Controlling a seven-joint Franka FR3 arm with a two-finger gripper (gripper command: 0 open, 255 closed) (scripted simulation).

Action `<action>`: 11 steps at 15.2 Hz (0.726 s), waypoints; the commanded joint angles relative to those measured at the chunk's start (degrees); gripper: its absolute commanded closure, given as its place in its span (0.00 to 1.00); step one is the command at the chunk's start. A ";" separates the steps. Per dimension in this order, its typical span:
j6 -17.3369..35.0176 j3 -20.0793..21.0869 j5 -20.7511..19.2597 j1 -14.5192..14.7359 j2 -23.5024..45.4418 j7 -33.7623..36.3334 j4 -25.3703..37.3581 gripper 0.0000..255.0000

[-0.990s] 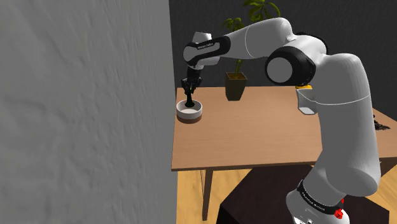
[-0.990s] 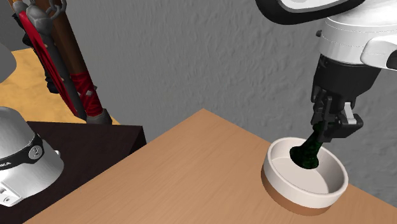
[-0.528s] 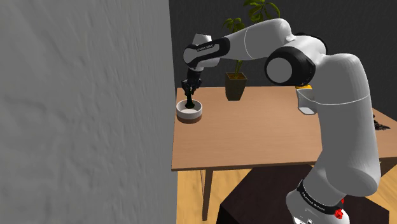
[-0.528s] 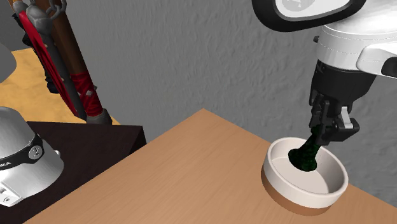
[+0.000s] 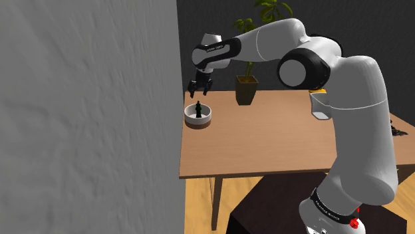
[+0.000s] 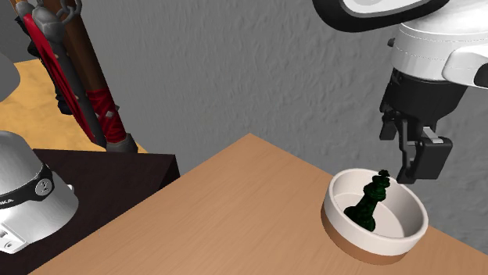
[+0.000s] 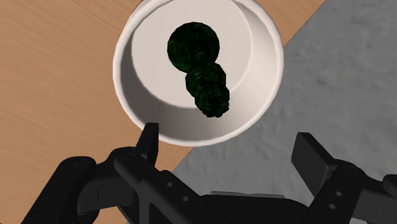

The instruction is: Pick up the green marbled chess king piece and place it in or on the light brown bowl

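Observation:
The dark green marbled chess king (image 6: 368, 205) stands inside the white-rimmed, light brown bowl (image 6: 367, 246), leaning a little, with nothing touching it. My gripper (image 6: 403, 155) hangs open just above the piece's top, its black fingers (image 6: 423, 160) spread apart. In the shoulder view the king (image 5: 198, 108) sits in the bowl (image 5: 199, 122) at the table's far left corner, with the gripper (image 5: 200, 85) above it. Looking down from the wrist, the king (image 7: 198, 70) lies within the bowl (image 7: 257, 63), beyond the gap between my gripper's (image 7: 227, 137) two fingertips.
The bowl sits close to the wooden table's (image 5: 279, 139) edge, beside a grey wall (image 5: 86, 113). A potted plant (image 5: 246, 90) stands on the table behind the bowl. Red and brown poles (image 6: 86, 78) lean past the dark stand (image 6: 102, 176).
The fingers have let go of the king and spread apart. The gripper has risen slightly, and the piece now stands free in the bowl.

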 commanded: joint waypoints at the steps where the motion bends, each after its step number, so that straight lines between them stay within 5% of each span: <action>1: -1.78 -0.30 -0.44 0.02 -1.70 0.23 0.11 0.00; 11: -4.26 -0.62 -0.93 -0.06 -3.26 0.52 1.04 0.00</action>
